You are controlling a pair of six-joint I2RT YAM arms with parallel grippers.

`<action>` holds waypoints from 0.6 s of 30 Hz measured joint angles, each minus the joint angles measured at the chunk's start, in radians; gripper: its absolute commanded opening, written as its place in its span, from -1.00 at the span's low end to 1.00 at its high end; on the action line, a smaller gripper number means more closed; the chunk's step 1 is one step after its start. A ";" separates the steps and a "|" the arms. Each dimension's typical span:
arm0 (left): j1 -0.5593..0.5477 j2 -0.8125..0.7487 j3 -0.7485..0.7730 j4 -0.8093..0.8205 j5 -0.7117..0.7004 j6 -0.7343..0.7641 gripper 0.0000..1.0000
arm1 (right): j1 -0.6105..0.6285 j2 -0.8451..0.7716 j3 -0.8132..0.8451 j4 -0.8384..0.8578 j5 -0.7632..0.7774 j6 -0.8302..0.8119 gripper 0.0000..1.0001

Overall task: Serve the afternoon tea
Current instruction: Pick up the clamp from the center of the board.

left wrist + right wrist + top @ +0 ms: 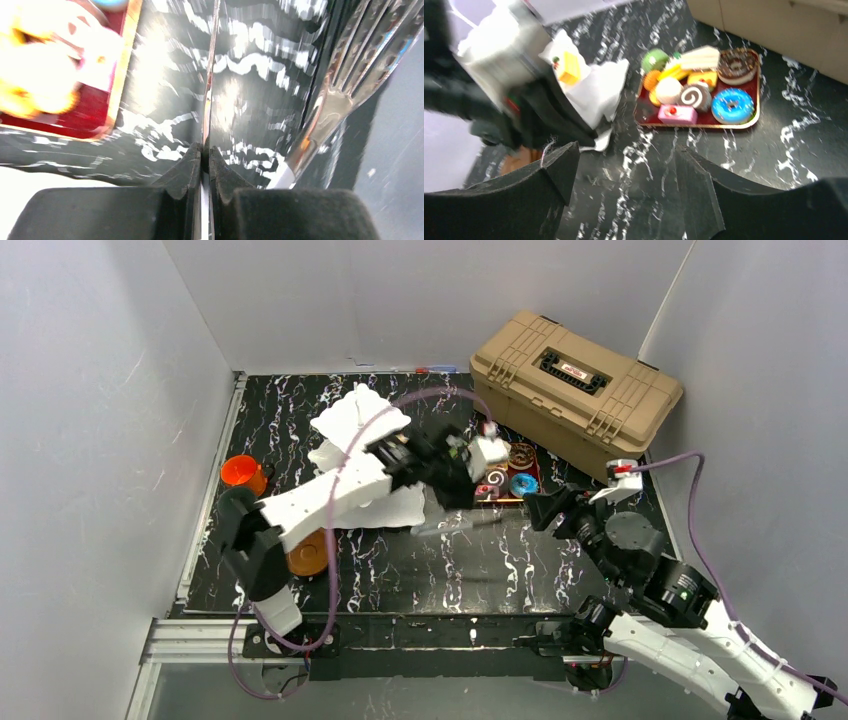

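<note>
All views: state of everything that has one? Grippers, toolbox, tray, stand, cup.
left gripper: shut on the metal tongs
right gripper: open, empty
tan toolbox: lid closed
red tray: loaded with toy pastries
tiered stand: upright, one yellow cake on a plate
orange cup: upright, contents not visible

The left arm (330, 495) crosses the stand (352, 412); open tabletop (400, 570) fronts the tray (704, 126).

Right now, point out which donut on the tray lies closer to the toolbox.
The chocolate donut, in the tray corner nearest the tan toolbox; the blue donut sits along the opposite edge.
</note>
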 measured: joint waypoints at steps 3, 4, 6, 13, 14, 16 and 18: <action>0.095 -0.104 0.155 0.008 0.068 -0.121 -1.00 | 0.000 -0.010 0.032 0.056 -0.001 -0.012 0.70; 0.125 -0.142 0.198 0.024 0.086 -0.158 -1.00 | 0.000 -0.011 0.046 0.082 -0.005 -0.020 0.80; 0.197 -0.215 0.252 0.066 0.128 -0.253 -1.00 | 0.000 -0.010 0.066 0.145 -0.027 -0.035 0.97; 0.354 -0.351 0.443 0.187 0.245 -0.557 -1.00 | 0.000 0.077 0.080 0.499 -0.280 -0.106 0.97; 0.354 -0.364 0.450 0.206 0.259 -0.587 -1.00 | 0.000 0.113 0.085 0.555 -0.331 -0.110 0.97; 0.354 -0.392 0.450 0.235 0.280 -0.640 -1.00 | 0.000 0.193 0.097 0.651 -0.423 -0.113 0.97; 0.352 -0.410 0.447 0.257 0.294 -0.679 -1.00 | 0.000 0.292 0.111 0.774 -0.534 -0.101 0.97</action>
